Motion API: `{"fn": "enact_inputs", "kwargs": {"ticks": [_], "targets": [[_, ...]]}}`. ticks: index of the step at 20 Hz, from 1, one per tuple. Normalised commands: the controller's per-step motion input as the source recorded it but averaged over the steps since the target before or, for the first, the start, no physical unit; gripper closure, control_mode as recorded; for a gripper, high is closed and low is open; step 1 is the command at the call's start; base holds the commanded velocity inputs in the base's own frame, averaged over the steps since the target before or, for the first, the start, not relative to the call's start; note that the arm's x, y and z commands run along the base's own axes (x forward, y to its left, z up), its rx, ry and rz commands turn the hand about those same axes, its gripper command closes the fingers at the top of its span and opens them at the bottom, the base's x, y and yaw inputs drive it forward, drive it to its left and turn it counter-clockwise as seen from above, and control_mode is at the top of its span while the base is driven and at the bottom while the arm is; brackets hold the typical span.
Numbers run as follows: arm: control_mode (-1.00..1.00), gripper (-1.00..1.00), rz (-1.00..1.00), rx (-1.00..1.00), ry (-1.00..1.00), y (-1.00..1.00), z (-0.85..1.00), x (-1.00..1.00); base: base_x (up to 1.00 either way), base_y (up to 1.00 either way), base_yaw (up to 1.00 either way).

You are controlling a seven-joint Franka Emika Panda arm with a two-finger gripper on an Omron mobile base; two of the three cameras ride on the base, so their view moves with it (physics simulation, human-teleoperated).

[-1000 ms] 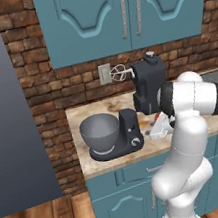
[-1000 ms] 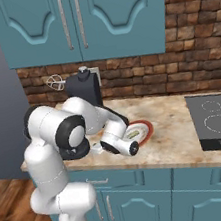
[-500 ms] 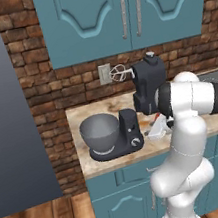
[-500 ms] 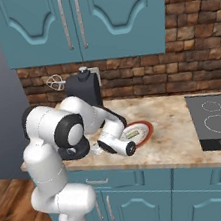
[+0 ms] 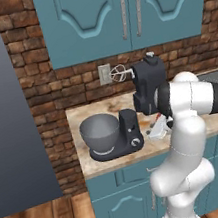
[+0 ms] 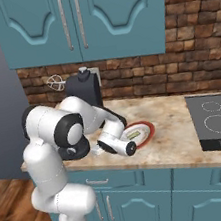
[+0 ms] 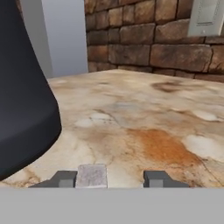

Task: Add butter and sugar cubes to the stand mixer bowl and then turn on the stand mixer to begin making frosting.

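Note:
A small pale sugar cube (image 7: 92, 176) lies on the marbled counter between my fingertips, right beside the left one, with a gap to the right one. My gripper (image 7: 111, 178) is open around it, low on the counter just right of the stand mixer (image 5: 150, 86). The mixer's dark base (image 7: 22, 109) bulks at the left of the hand view. Its head is tilted up, with the wire whisk (image 5: 119, 72) in the air. The grey stand mixer bowl (image 5: 101, 131) sits on the mixer's base. A yellowish butter stick (image 6: 132, 135) rests on a red-rimmed plate (image 6: 144, 127) behind my hand.
A black cooktop (image 6: 219, 125) lies at the counter's right end. A wall socket (image 5: 105, 72) is set in the brick backsplash behind the mixer. Teal cabinets (image 5: 124, 12) hang overhead. The counter's front edge (image 5: 120, 164) runs close to my hand.
My hand has edged slightly toward the mixer and stayed low on the counter. The fingers have drawn closer together around the sugar cube.

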Motion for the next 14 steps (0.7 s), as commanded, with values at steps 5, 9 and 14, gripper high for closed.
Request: {"fn": "enact_inputs", "kwargs": {"ticks": [5, 9, 14], "targets": [[-1.0, 1.0, 0.0, 0.0, 0.07, 0.0, -0.43, 0.0, 0.0, 0.0, 0.0], [-1.0, 1.0, 0.0, 0.03, -0.04, 0.0, 0.15, -0.25, 0.0, 0.0, 0.0], [-1.0, 1.0, 0.0, 0.06, -0.1, 0.0, 0.85, -0.6, 0.0, 0.0, 0.0]]}}
